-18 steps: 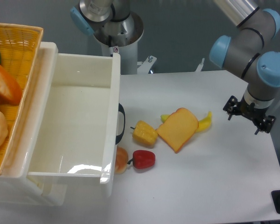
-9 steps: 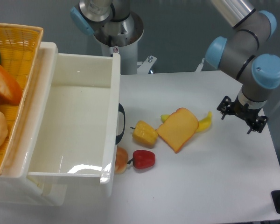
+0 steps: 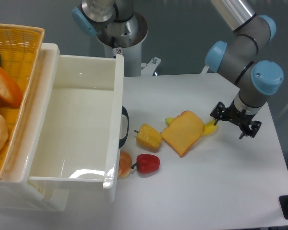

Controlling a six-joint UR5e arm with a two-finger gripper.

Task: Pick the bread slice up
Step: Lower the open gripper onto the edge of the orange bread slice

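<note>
Writing: we see a small red-and-white sticker (image 3: 118, 51) on the robot base (image 3: 116, 28), too small for us to read; we find no other label or brand.
Bread slice: we see the bread slice (image 3: 183, 132) lying flat on the white table (image 3: 221, 191), near its middle, its rounded top toward the upper right.
Bread slice and claw: the gripper (image 3: 234, 123) is to the right of the slice, near it but apart from it, and not touching it as far as we can tell.
Claw state: we see the dark fingers spread with a gap between them and nothing held.
Arm pose: the arm (image 3: 242, 52) comes in from the upper right, bends at its blue-capped joints and points the wrist down toward the table.
Neighbours: a yellow piece (image 3: 210, 126) pokes out from under the slice's right edge, just below the gripper; a yellow pepper (image 3: 149, 136) is just left of the slice; a red pepper (image 3: 147, 163) lies below the yellow pepper.
Left side: we see a white bin (image 3: 81, 120) and, beyond it, a wicker basket (image 3: 19, 52) holding an orange loaf (image 3: 4, 86).
</note>
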